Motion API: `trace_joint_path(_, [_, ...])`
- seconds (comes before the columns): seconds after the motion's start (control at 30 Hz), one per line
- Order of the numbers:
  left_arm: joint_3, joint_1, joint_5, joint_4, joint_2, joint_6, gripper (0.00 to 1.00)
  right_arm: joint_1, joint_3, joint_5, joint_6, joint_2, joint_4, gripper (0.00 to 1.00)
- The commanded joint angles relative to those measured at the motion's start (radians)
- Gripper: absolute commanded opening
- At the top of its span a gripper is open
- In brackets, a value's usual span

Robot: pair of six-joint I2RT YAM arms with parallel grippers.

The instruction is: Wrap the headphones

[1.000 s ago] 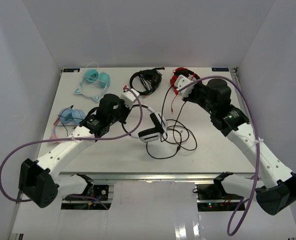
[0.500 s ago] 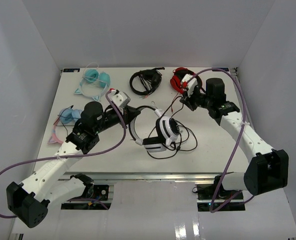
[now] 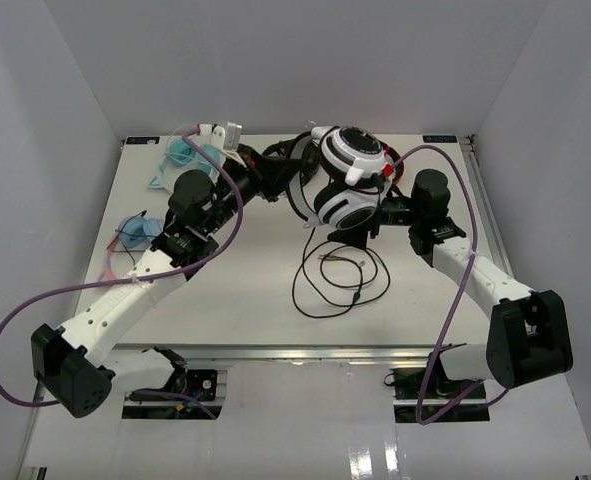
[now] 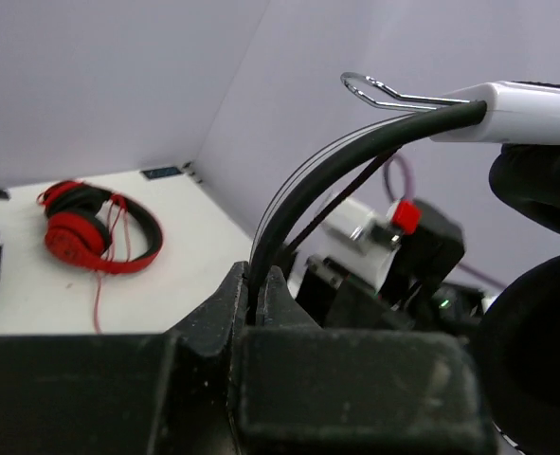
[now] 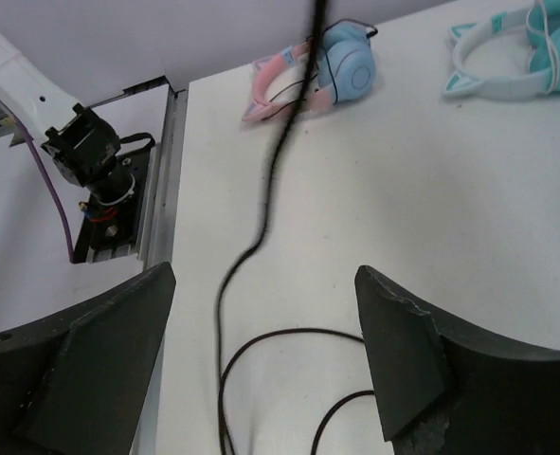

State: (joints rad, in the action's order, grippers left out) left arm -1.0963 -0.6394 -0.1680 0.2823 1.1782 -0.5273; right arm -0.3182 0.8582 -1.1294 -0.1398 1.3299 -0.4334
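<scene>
The white headphones hang in the air over the back of the table, one round white-and-black cup [image 3: 352,150] above the other [image 3: 341,205]. My left gripper [image 3: 267,181] is shut on their thin black headband [image 4: 303,204], which runs up from between the closed jaws [image 4: 260,284] to the white band piece [image 4: 531,100]. The long black cable [image 3: 337,278] drops from the cups into loose loops on the table. My right gripper [image 3: 373,222] sits just under the lower cup, open, with only the cable [image 5: 259,237] on the table below its spread fingers [image 5: 265,275].
Red headphones [image 4: 92,227] lie at the back right, and black headphones [image 3: 287,160] sit behind the lifted set. Teal cat-ear headphones [image 3: 190,155] and a pink-and-blue pair [image 3: 140,232] lie at the left. The left arm's base [image 5: 82,144] is at the near edge.
My left arm has lifted the headphones off the table and carried them up and back. The right gripper, shut before, now stands open and has moved in under the lower cup.
</scene>
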Motion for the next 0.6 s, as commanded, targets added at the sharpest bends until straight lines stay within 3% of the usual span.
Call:
trace_joint_path(0.0, [-0.195,-0.041,0.070,0.087,0.041,-0.117,0.00,-0.010,0.046,0.016,-0.224,0.093,-0.380,0.90])
trace_joint_path(0.17, [-0.307,-0.067,0.115,0.018,0.060,-0.098,0.00,-0.013,0.063,0.038,-0.388,0.206,-0.615,0.99])
trace_joint_path(0.47, [-0.357,-0.071,0.236,-0.012,0.042,-0.087,0.00,-0.083,-0.029,0.020,-0.288,0.170,-0.515,1.00])
trace_joint_path(0.53, [-0.382,-0.071,0.319,-0.031,0.041,-0.091,0.00,-0.132,-0.114,0.005,-0.267,0.163,-0.522,0.95])
trace_joint_path(0.57, [-0.390,-0.071,0.426,-0.047,0.033,-0.112,0.00,-0.174,-0.173,-0.007,-0.232,0.152,-0.530,0.93])
